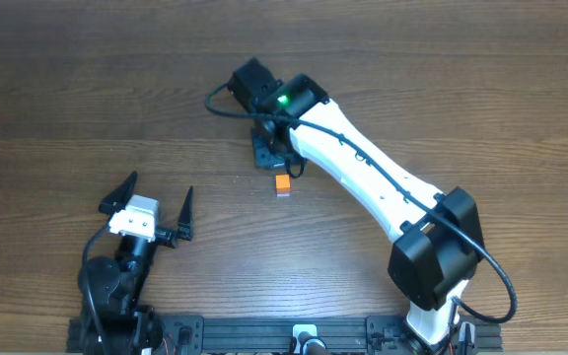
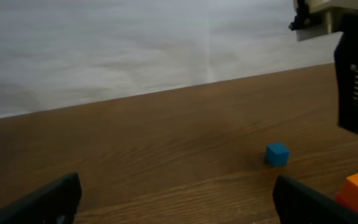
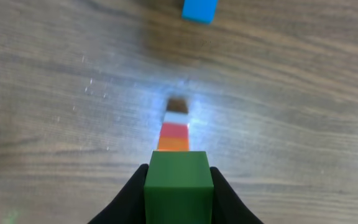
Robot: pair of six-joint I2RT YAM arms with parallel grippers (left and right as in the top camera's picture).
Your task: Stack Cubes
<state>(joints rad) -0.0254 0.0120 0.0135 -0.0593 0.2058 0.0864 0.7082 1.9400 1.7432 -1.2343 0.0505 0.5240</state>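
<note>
My right tool [image 3: 178, 188] grips the green cube [image 3: 178, 177] by 2 flat sides; it looks light, rigid, slick. The stack [image 3: 175, 134] below seems tippy. Left tool [image 1: 160, 187] released.

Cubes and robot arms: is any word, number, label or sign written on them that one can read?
None. The small green cube, small blue cube, small orange cube and the right arm's white casing show no print; the only sign is a green light on that arm's wrist.
</note>
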